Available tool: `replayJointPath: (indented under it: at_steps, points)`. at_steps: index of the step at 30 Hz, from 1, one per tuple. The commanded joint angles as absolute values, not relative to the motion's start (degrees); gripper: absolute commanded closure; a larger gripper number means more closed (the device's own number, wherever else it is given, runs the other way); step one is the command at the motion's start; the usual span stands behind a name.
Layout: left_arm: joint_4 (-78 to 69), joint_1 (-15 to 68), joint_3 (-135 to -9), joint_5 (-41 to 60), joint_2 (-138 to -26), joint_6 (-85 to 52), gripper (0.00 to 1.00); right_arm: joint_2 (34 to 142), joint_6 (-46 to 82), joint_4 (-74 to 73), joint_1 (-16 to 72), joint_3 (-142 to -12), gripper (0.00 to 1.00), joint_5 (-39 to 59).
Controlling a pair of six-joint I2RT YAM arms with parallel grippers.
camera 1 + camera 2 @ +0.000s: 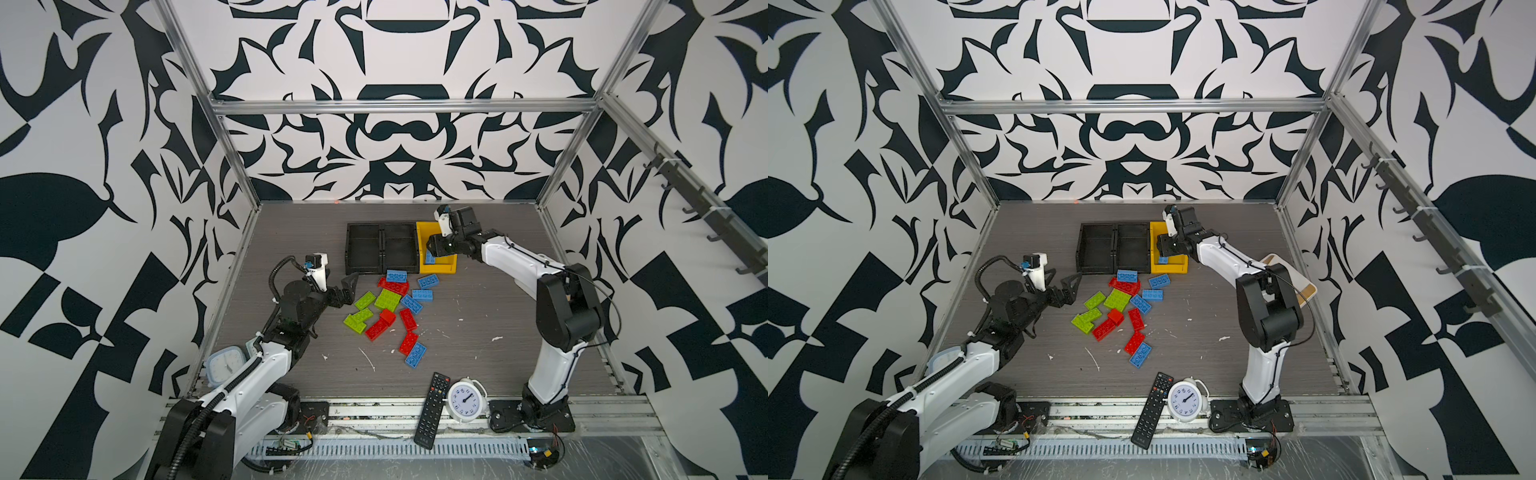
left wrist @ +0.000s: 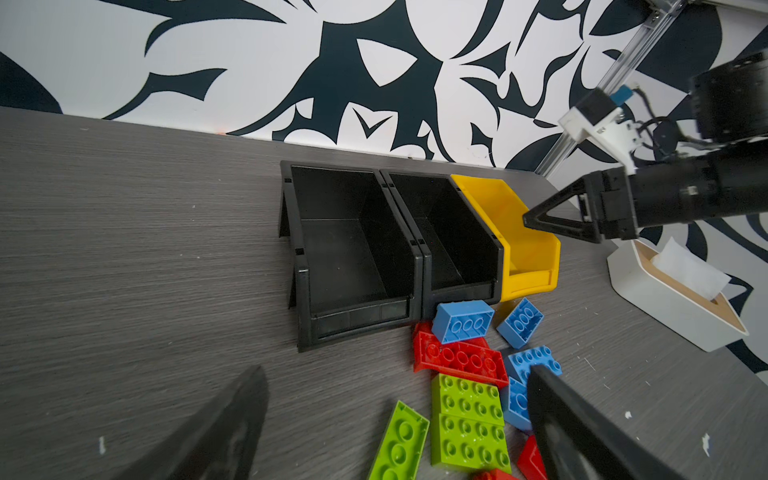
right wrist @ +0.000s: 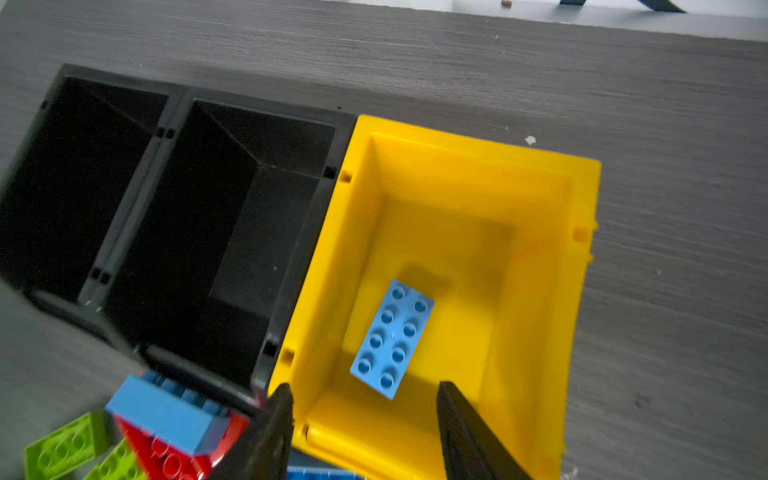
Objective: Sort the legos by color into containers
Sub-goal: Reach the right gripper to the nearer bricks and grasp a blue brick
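My right gripper (image 3: 363,387) hangs open over the front of the yellow bin (image 3: 582,249), with nothing between its fingers. One blue lego (image 3: 392,338) lies flat inside that bin, studs up, free of the fingers; it also shows in a top view (image 1: 430,258). The two joined black trays (image 1: 363,226) stand left of the bin and look empty. Blue, red and lime green legos (image 1: 388,309) lie in a loose pile in front of the containers. My left gripper (image 1: 351,286) stands wide open and holds nothing at the pile's left edge, near a green brick (image 2: 467,419).
A black remote (image 1: 432,409) and a round white clock (image 1: 465,399) lie near the front edge. A square clock (image 1: 224,365) sits beside the left arm. A white box with a wooden rim (image 2: 673,307) stands right of the yellow bin. Metal frame posts bound the table.
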State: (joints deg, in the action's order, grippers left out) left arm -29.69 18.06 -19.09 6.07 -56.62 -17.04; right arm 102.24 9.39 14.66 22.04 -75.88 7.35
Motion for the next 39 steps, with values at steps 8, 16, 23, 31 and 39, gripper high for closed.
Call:
replayJointPath:
  at_steps: [8,16,23,31,39]
  points:
    - [-29.6,18.1,-18.5,6.0,-55.1,-16.8,0.01,78.3,14.0,28.8,41.1,-57.6,0.34,0.8]
    - [-29.3,18.1,-19.1,6.0,-56.3,-16.8,0.01,75.2,16.1,33.2,56.5,-51.9,0.28,1.2]
    - [-29.1,18.0,-18.8,4.8,-56.0,-16.1,0.01,81.7,12.7,36.2,61.8,-54.2,0.25,0.1]
    - [-29.1,18.1,-18.8,4.3,-56.0,-16.0,0.01,86.8,10.6,37.9,63.4,-56.9,0.23,-1.1]
    - [-29.1,18.1,-18.7,4.2,-55.9,-16.1,0.01,89.4,10.1,36.9,64.1,-57.6,0.22,-2.5]
